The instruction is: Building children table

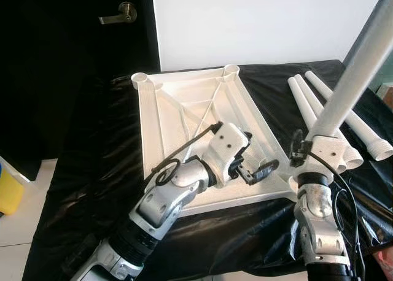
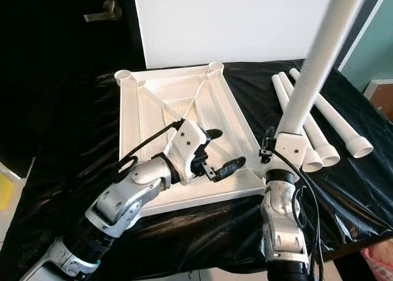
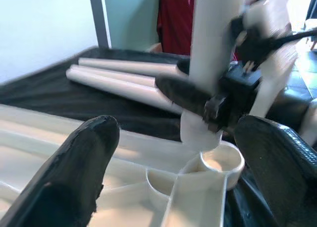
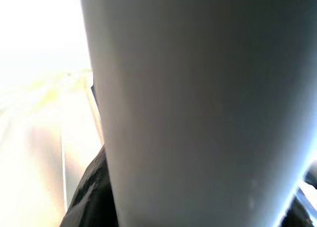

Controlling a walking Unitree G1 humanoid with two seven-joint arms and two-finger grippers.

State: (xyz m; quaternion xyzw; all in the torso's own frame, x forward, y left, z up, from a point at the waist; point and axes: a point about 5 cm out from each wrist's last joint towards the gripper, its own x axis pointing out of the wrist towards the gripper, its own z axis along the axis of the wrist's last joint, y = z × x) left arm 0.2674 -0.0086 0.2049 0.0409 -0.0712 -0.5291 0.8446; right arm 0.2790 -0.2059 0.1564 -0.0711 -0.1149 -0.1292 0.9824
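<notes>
White tabletop (image 1: 184, 118), flipped underside up with its ribs showing, lies mid-frame on a table draped in black plastic sheeting (image 1: 92, 170). The right pincer (image 3: 218, 100) is clamped on a white table leg (image 2: 313, 60), standing it upright just above the corner socket (image 3: 220, 163) at lower right. The left pincer (image 2: 212, 152) hovers over the tabletop, fingers spread wide. Three spare legs (image 2: 319, 124) lie at right. Behind: white wall (image 1: 258, 23), dark door with lever handle (image 1: 120, 12).
</notes>
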